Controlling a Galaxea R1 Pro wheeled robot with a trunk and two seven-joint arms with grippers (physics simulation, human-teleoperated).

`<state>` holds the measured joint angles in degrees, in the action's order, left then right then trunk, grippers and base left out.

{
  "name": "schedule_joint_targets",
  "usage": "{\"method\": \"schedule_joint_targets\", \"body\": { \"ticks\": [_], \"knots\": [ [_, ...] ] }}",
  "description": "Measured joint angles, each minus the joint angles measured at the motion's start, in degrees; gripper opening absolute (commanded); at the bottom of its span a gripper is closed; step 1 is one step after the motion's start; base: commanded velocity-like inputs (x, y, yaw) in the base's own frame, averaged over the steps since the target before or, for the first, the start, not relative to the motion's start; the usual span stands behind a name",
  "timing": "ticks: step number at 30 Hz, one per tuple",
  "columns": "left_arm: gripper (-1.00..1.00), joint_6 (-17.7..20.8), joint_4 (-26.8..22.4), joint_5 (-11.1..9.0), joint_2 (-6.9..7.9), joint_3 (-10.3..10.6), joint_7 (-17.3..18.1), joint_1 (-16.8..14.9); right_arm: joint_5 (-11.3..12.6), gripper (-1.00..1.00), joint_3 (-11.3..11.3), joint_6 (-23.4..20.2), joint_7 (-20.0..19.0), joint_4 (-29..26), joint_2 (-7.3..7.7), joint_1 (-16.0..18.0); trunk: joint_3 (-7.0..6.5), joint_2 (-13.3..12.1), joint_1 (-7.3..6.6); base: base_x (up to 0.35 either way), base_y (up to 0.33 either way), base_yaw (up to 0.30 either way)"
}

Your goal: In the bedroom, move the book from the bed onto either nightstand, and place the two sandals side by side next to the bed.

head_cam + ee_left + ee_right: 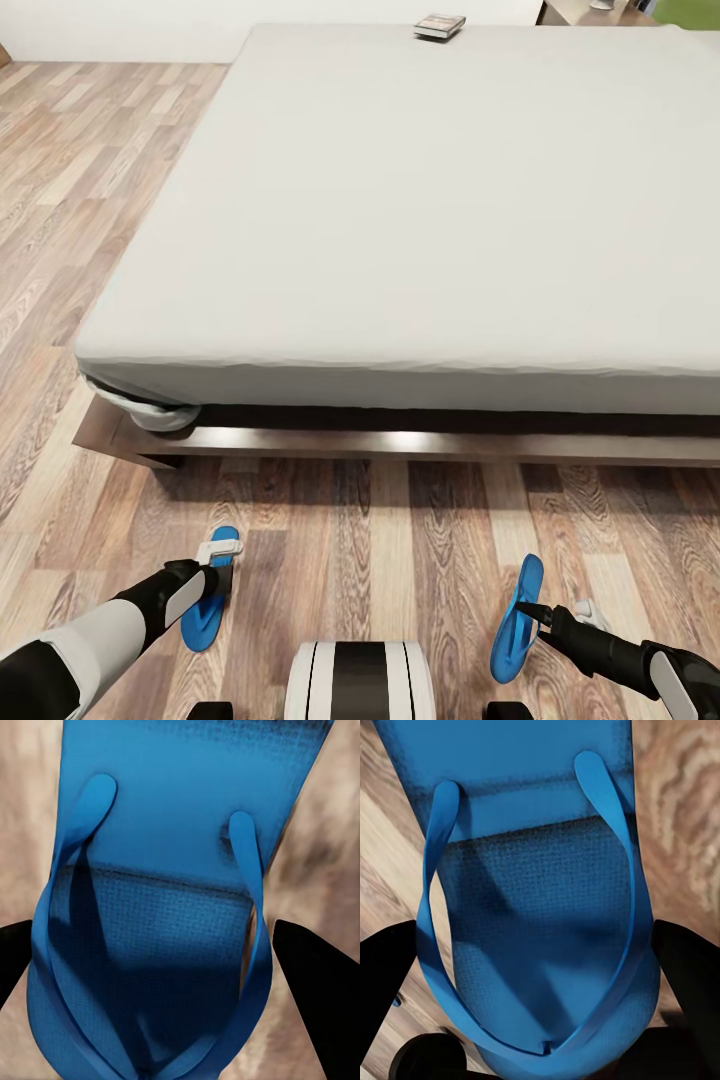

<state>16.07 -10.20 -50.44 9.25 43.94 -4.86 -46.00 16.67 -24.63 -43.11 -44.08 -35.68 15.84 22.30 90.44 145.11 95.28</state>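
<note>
Two bright blue flip-flop sandals, one (pixel 211 592) and another (pixel 517 618), were held in the two grippers above the floor before the one large off-white bed (pixel 430 210); one small dark paperback book (pixel 440 26) lay at the bed's far edge.

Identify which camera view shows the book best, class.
The head view: the book lies flat at the far edge of the bed, small and distant. The wrist views each look closely at a blue sandal instead.

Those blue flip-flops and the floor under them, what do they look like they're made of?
The sandals look like matte foam or rubber: the left wrist view shows a fine dimpled sole and smooth, slightly glossy straps. The floor looks like wood planks or laminate, judging by its grain and plank seams.
</note>
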Motion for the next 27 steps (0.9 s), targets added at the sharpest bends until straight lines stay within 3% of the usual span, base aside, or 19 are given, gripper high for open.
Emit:
{"method": "schedule_joint_targets", "body": {
  "ticks": [27],
  "knots": [
    [-1.0,0.02,-0.34,-1.47,-0.05,0.71,0.06,0.06,-0.01,-1.0,0.01,0.01,0.02,0.02,0.0,0.01,0.01,0.0,-0.01,0.04,0.031,0.0]
  ]
}}
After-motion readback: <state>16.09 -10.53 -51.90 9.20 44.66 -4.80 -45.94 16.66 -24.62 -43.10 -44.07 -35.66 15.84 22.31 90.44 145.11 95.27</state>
